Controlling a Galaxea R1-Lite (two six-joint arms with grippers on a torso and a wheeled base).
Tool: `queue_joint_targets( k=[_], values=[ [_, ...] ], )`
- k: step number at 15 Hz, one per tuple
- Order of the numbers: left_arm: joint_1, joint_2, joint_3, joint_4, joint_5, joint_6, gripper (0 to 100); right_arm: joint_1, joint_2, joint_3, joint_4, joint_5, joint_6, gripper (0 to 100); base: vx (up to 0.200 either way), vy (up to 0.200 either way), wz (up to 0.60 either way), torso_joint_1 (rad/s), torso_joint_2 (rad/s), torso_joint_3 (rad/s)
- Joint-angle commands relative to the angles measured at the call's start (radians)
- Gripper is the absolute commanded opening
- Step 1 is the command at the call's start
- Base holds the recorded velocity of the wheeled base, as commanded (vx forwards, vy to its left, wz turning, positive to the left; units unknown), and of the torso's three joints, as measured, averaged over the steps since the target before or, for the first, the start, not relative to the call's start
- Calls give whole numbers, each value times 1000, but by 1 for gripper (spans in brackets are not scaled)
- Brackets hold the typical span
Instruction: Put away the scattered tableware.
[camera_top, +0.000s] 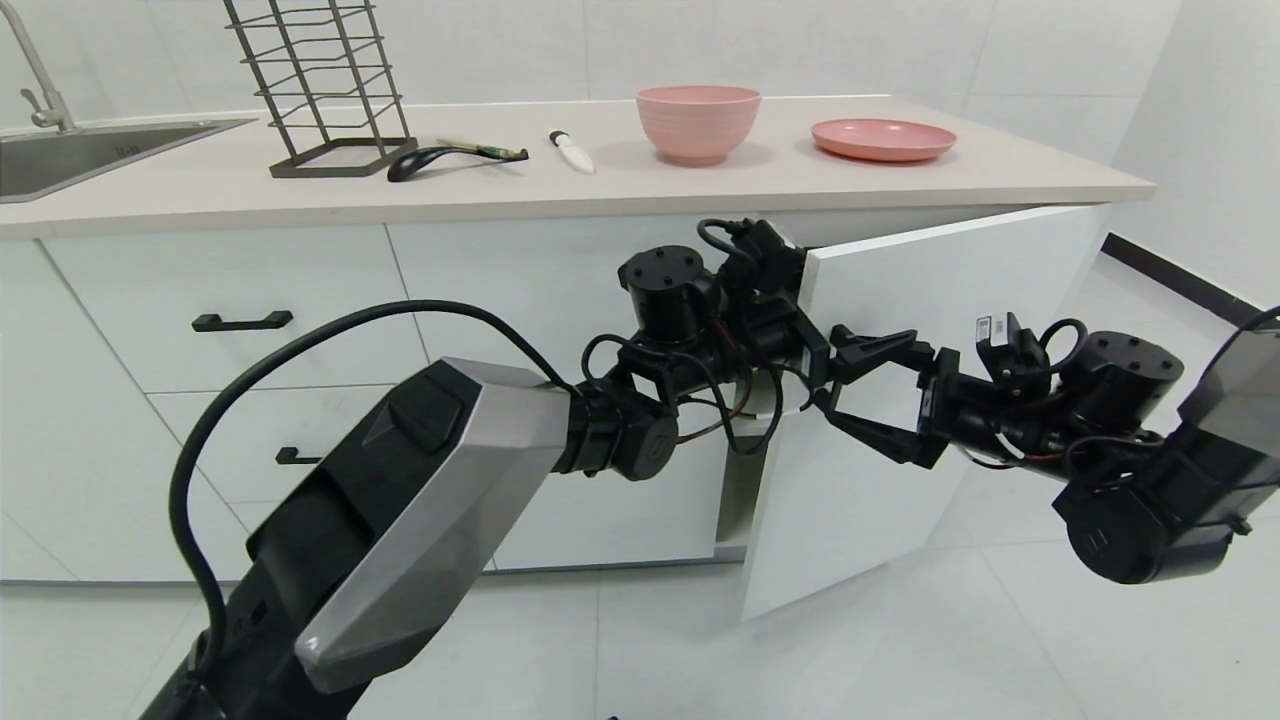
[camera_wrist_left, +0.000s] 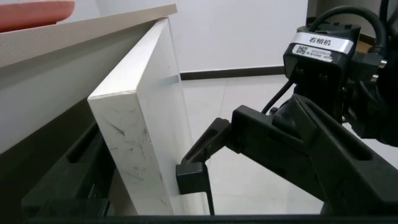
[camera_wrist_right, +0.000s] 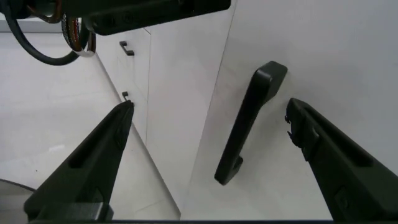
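Two grippers at the cabinet door (camera_top: 920, 290), already ajar. Right gripper (camera_top: 830, 368) spread wide, straddling the door's black handle (camera_wrist_right: 249, 124), not touching. Left gripper (camera_top: 795, 300) at the door's free edge, open, not gripping it. Probably best: centre on the handle, close squarely, swing gently. Pink bowl (camera_top: 698, 122), pink plate (camera_top: 883, 139) and black spoon (camera_top: 425, 158) on the counter (camera_top: 700, 185) above the door.

Light bright, even and diffuse, falling from above. On the countertop (camera_top: 700, 185) the pink bowl (camera_top: 698, 122) and pink plate (camera_top: 883, 139) cast faint, soft-edged shadows; below the countertop, the recess behind the open cabinet door (camera_top: 900, 400) is dark. The countertop's front edge bows toward the head view's margins. Wrist views: door surface crisp; the right gripper (camera_wrist_right: 208, 111), close to the lens, has slightly soft fingers (camera_wrist_right: 81, 168).
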Motion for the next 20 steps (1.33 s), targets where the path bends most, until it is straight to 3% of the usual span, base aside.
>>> queue_joint_targets(
  k=[1, 3, 4, 7, 9, 13, 18, 20],
  values=[
    [-8, 1, 1, -2, -7, -1, 100, -1, 26, 4, 13, -14, 4, 100, 0, 0, 0, 0, 0, 0],
    [-10, 1, 1, -2, -5, -1, 100, -1, 14, 35, 8, -31, 1, 100, 0, 0, 0, 0, 0, 0],
    [-8, 1, 1, -2, -5, -3, 100, -1, -40, 93, 7, -91, 1, 100, 0, 0, 0, 0, 0, 0],
    [-7, -2, 2, 4, -1, -4, 100, -11, -235, 260, 7, -122, 11, 100, 0, 0, 0, 0, 0, 0],
    [-7, -13, 8, 12, 5, -4, 100, -41, -367, 424, 10, -122, 13, 100, 0, 0, 0, 0, 0, 0],
    [6, -38, 8, 33, 7, -27, 100, -144, -618, 604, 16, -114, 8, 100, 0, 0, 0, 0, 0, 0],
    [7, -38, 30, 35, 10, -27, 100, -144, -816, 674, 17, -120, 7, 100, 0, 0, 0, 0, 0, 0],
    [1, -38, 84, 16, 19, -27, 100, -150, -937, 687, 17, -122, 7, 100, 0, 0, 0, 0, 0, 0]
  ],
)
